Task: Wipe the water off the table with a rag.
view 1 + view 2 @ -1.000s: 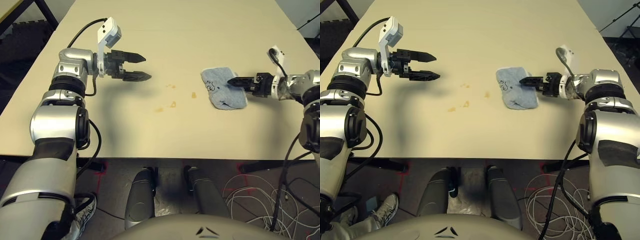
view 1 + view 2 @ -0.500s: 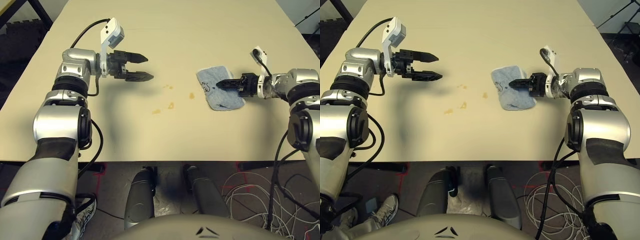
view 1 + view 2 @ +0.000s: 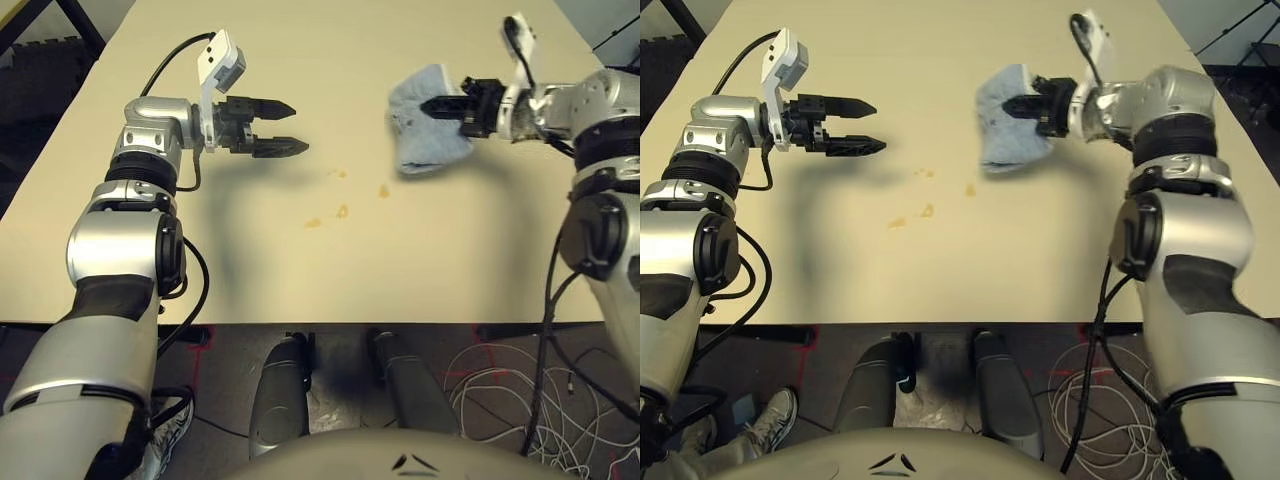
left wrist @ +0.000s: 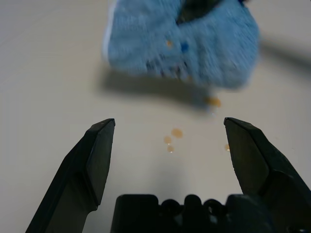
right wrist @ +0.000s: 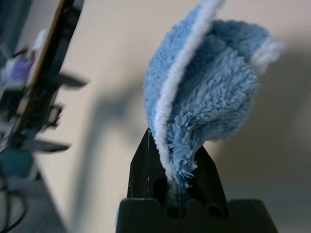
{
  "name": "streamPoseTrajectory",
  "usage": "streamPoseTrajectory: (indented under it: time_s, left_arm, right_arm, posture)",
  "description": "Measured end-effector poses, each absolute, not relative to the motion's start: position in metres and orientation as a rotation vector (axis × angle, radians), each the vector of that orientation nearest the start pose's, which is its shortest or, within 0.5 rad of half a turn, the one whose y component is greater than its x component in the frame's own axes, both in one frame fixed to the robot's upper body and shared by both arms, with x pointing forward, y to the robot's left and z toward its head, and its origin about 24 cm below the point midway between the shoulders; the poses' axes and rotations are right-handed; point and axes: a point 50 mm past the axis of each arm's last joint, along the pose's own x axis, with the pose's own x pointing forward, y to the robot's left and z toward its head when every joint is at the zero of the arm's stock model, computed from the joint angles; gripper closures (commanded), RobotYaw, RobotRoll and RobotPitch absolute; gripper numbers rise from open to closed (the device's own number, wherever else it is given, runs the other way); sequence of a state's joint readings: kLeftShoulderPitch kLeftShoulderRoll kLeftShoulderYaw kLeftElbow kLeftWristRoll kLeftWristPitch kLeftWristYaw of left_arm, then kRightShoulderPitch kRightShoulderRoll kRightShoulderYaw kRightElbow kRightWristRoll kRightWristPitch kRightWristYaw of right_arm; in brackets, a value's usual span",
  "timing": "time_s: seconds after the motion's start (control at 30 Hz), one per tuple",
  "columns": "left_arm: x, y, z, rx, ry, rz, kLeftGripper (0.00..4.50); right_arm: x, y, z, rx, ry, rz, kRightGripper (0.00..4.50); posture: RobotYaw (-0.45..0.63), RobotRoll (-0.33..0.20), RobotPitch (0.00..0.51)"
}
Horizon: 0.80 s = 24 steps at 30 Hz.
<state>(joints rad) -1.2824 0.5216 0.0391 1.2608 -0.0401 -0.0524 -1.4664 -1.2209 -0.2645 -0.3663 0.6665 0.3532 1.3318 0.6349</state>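
Up comes the rag (image 3: 430,128), lifted clear off the table (image 3: 420,260) where it was lying flat a second ago, and now it hangs bunched from the right gripper (image 3: 432,104), casting a shadow on the surface below. The right wrist view shows it plainly: both black fingers pinched tight on a fold of the blue terry, whitish edge strip running up between them. The right arm has swung up and toward the far side with it. Over on the other side the left gripper (image 3: 290,127) hovers above the tabletop, jaws spread wide with nothing in them, pretty much where it was before. Now, the water (image 3: 340,195): a scatter of small amber droplets sits on the bare table between the two grippers, nearer the robot than the raised cloth and off to its left side. That's the relation that matters. The rag has to travel leftward and down toward the robot to land on those spots, and the right arm, already holding it, looks the natural one to carry it there. The droplets string out roughly in a diagonal line, so I'd expect a sweep along that line to catch them best.
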Motion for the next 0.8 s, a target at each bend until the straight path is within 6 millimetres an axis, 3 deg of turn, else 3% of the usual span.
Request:
streamPoseTrajectory:
  time_s: [0.13, 0.27, 0.43, 0.8]
  left_arm:
    - [0.386, 0.196, 0.224, 0.3, 0.101, -1.222, 0.0]
    - [0.386, 0.198, 0.225, 0.292, 0.088, -1.21, 0.0]
    - [0.386, 0.198, 0.224, 0.288, 0.086, -1.21, 0.0]
    - [0.386, 0.197, 0.216, 0.275, 0.093, -1.212, 0.0]
  right_arm:
    - [0.357, -0.085, 0.204, 0.571, 0.694, 0.861, 4.45]
    - [0.35, -0.07, 0.199, 0.61, 0.699, 0.843, 4.45]
    - [0.342, -0.05, 0.178, 0.638, 0.78, 0.824, 4.45]
    - [0.35, -0.077, 0.145, 0.623, 0.814, 0.589, 4.45]
  posture:
    - [0.03, 0.0, 0.177]
    - [0.03, 0.0, 0.18]
    - [0.04, 0.0, 0.194]
    - [0.02, 0.0, 0.209]
